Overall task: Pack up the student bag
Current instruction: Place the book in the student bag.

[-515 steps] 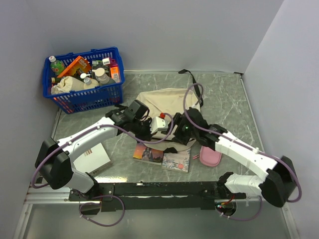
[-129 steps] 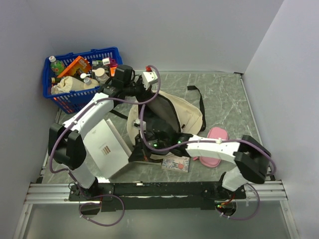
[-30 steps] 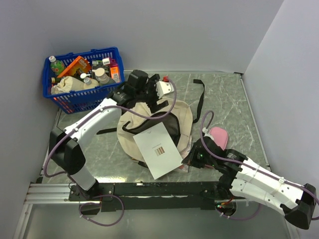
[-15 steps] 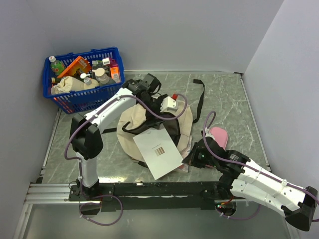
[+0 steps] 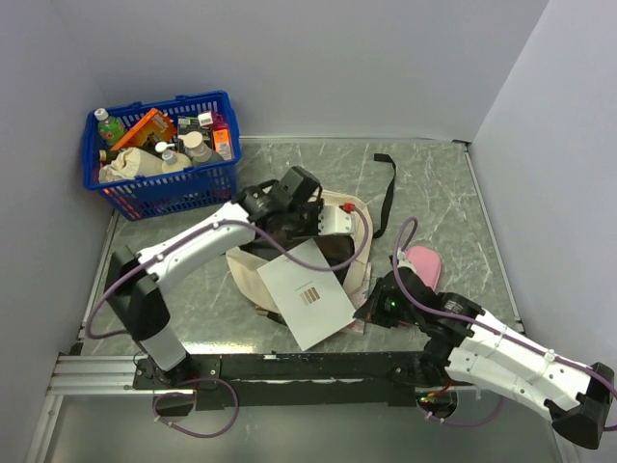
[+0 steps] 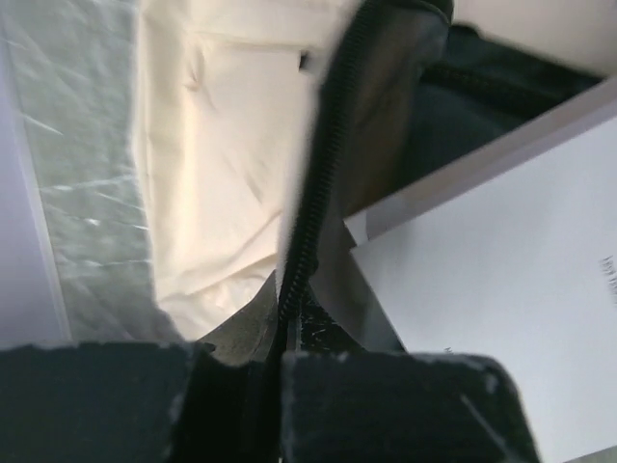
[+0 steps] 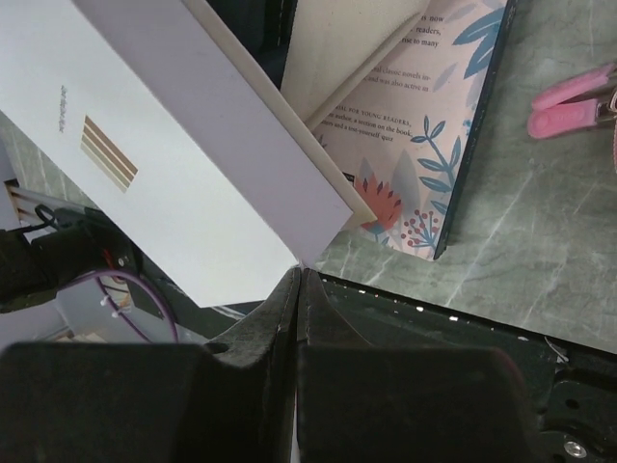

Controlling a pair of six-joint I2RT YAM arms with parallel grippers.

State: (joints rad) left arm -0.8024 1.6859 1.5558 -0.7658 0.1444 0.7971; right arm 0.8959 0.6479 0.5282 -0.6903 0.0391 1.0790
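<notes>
Student bag (image 6: 212,174) zipper edge pinched in left hand (image 6: 280,333); right hand (image 7: 299,280) closed, nearby.

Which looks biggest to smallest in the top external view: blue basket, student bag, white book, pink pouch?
1. blue basket and student bag: similar; the bag is partly covered, so not ranked.
2. white book.
3. pink pouch.
</notes>
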